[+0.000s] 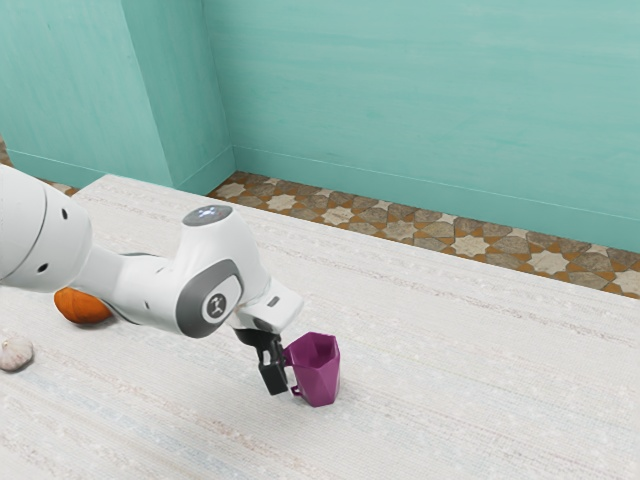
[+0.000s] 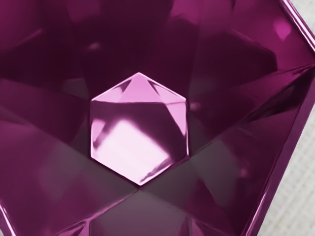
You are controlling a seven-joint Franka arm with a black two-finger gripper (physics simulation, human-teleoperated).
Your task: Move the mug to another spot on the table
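A purple faceted mug stands upright on the pale wooden table, a little toward the exterior view's left of the middle. My black gripper comes down at the mug's rim on the side facing the arm, right against its wall and small handle. The wrist view looks straight down into the mug, showing its hexagonal bottom and slanted inner walls. The mug's wall does not hide my hand.
An orange object lies behind my arm at the exterior view's left. A pale garlic-like bulb sits near the left edge. The table stretches bare to the right and front of the mug. Teal walls and patterned floor lie beyond its far edge.
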